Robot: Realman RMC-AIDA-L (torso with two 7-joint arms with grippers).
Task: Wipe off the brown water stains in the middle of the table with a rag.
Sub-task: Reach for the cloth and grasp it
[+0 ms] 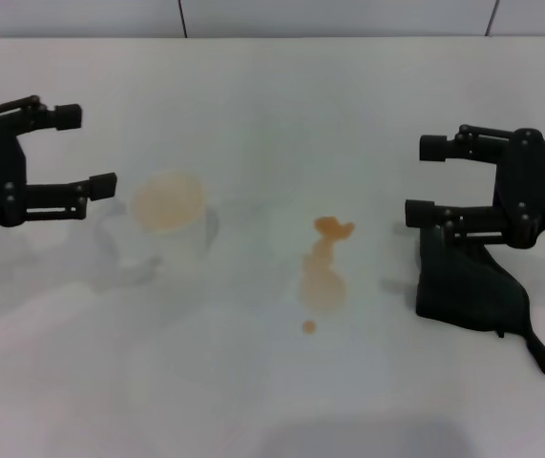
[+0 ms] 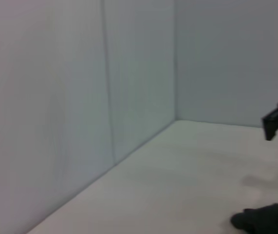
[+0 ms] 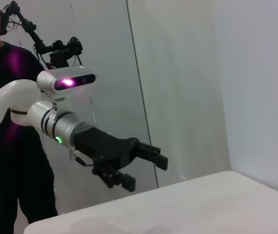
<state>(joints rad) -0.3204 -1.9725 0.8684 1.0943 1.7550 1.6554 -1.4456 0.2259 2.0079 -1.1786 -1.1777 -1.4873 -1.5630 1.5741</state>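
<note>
From the head view, the table [image 1: 272, 401] is a broad white top with a faint gloss, running back to a pale wall split by thin vertical seams. In the middle lie the brown water stains [image 1: 323, 277]: an orange-brown blotch at the far end, a paler patch trailing toward the near edge, and one tiny round droplet apart from the rest. To their left stands a translucent cup [image 1: 167, 224] with a tan-tinted rim. The left gripper [image 1: 89, 153] hangs over the left side of the table, fingers spread apart and holding nothing, just beside the cup. The right gripper [image 1: 423, 179] hangs over the right side, its fingers also parted and empty. Directly beneath it, the rag [image 1: 468, 286] lies on the table as a dark lumpy heap with a thin tail stretching toward the near right edge. The rag sits well apart from the stains, to their right.

The left wrist view shows mostly room: grey-white wall panels meeting in a corner, with the white tabletop reaching up to them. A dark lump of the rag [image 2: 268, 219] shows at the frame's edge, and above it the tip of the right gripper's finger.

The right wrist view looks across the table's far edge at the left arm [image 3: 41, 117], white and silver with a purple glow and a green light. Its black gripper's fingers are open above the surface. A person [image 3: 5, 126] in black stands behind it against the panelled wall.
</note>
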